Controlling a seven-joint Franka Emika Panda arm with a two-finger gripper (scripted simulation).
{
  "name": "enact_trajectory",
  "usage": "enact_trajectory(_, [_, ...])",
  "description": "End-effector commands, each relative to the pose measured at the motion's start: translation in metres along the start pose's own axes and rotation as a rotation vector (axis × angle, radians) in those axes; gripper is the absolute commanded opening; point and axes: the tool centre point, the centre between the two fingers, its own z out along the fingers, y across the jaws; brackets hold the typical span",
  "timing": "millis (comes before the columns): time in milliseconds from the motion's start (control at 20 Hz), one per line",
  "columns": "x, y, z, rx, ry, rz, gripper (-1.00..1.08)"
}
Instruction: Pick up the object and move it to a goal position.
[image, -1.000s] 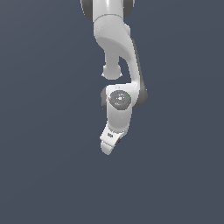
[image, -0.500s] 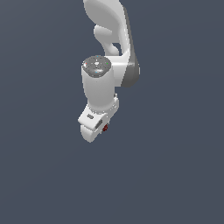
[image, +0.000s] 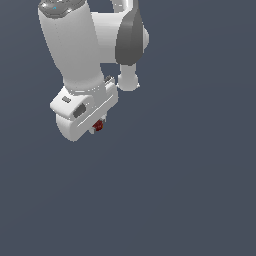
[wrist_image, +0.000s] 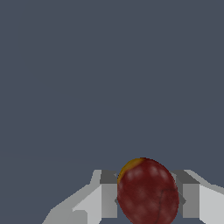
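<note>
The object (wrist_image: 148, 191) is a dark red rounded lump with a small yellow patch, held between two grey fingers (wrist_image: 108, 194) in the wrist view. In the exterior view the object (image: 98, 125) shows as a tiny red speck under the white hand. My gripper (image: 96, 126) is shut on it, well above anything else. The white arm fills the upper part of the exterior view, and the hand hides most of the fingers there.
Only a plain dark grey-blue background surrounds the arm in both views. No table edge, container or goal marker shows.
The arm has swung toward the exterior view's left and upward, coming closer to the camera and growing larger. The red object has travelled along in the fingers.
</note>
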Motion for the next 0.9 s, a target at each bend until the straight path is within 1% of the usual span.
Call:
enact_trajectory(0, [-0.013,0.006,-0.025,0.001,0.000,-0.001,-1.00])
enact_trajectory(200, [-0.029,0.014,-0.055,0.001,0.000,0.000,-1.00])
enact_trajectory(400, [-0.040,0.020,-0.075,0.001,-0.001,0.001,-1.00])
enact_trajectory(600, [-0.046,0.024,-0.086,0.000,-0.001,0.001,-1.00])
enact_trajectory(850, [-0.046,0.026,-0.088,0.000,-0.001,0.001,-1.00])
